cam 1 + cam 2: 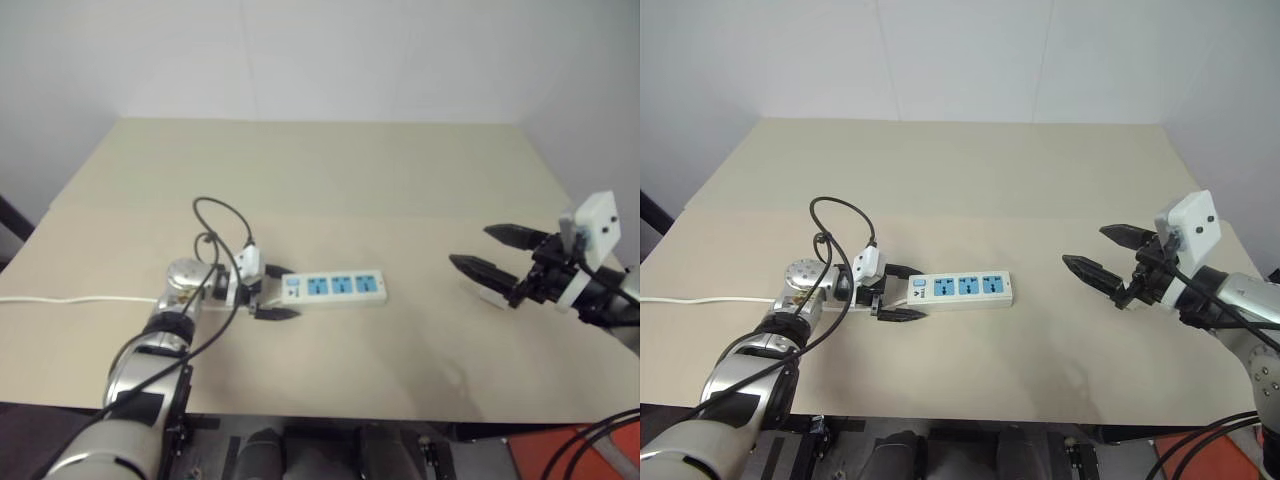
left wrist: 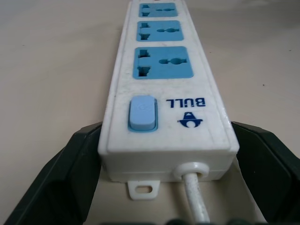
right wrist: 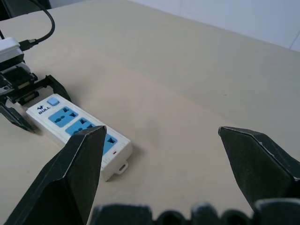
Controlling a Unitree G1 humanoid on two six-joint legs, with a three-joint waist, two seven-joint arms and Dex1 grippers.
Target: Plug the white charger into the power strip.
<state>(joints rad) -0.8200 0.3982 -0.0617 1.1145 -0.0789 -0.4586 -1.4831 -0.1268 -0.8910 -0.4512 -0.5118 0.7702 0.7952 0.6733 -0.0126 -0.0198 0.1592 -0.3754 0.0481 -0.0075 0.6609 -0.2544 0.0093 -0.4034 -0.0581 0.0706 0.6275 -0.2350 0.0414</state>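
You've plugged nothing yet: the power strip has empty sockets. Your left gripper has jaws wide around its switch end. The right gripper is wide, empty and well apart, with the white charger seemingly beneath it.

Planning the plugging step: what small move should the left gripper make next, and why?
Probably close the left gripper on the power strip's switch end, to steady it. Its fingers stand open on either side of that end, and nothing holds the strip on the table yet.
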